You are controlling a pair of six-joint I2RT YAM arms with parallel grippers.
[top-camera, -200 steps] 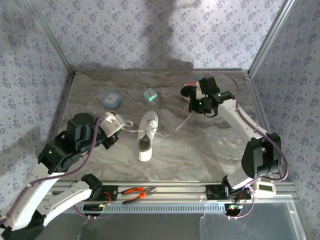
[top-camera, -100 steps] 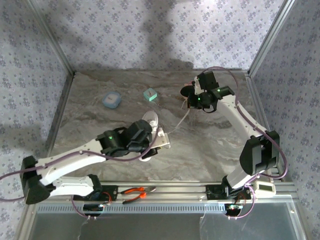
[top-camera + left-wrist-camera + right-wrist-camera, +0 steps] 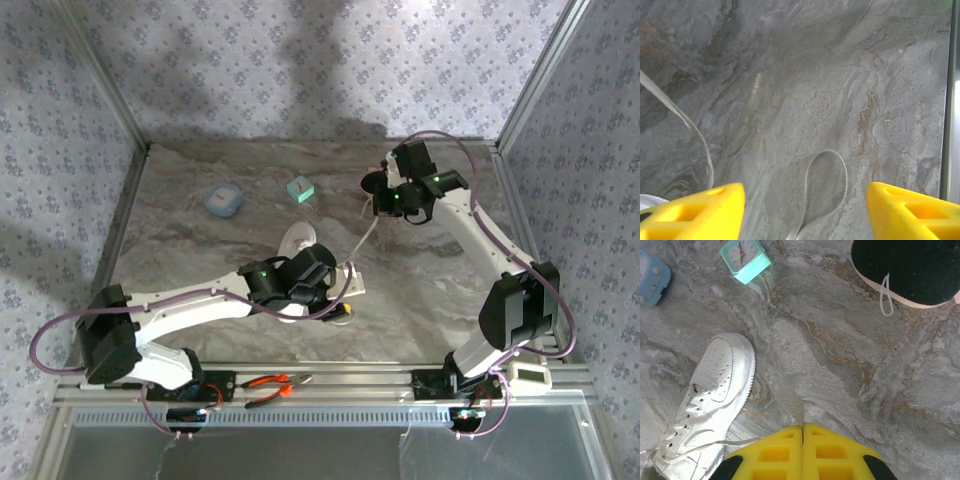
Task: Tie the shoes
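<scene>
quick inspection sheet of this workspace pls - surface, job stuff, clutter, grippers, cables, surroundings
surface: grey marbled table
job's things: white sneaker upright, untied; lace loop flat on the table; lace strand running up to the right gripper
clutter: teal clock, blue object, dark round object, pliers at the near rail
grippers: left gripper open over the lace loop; right gripper shut on the lace strand
cables: purple cable looping off each arm
surroundings: patterned walls, metal frame

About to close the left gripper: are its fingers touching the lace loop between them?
Apart. The left wrist view shows the lace loop between the fingers of the open left gripper, bare table on each side.
</scene>
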